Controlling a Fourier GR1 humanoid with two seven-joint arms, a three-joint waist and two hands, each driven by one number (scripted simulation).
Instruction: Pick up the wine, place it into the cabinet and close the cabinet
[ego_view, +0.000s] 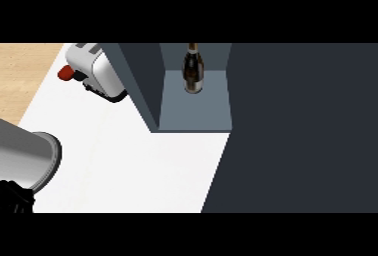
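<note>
Already the wine (192, 70) stands upright inside the cabinet (193, 110), no hand on it. The left hand (15, 197) shows only partly, fingers indiscernible; the door (295, 125) apparently awaits closing.

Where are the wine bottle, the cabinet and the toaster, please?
wine bottle (193, 75), head view, on its dark body.
cabinet (193, 111), head view, on its bare grey shelf floor.
toaster (98, 70), head view, on its white side.

Even, bright light on the white counter (133, 165); dark, flatly shaded cabinet door (303, 130).
</note>
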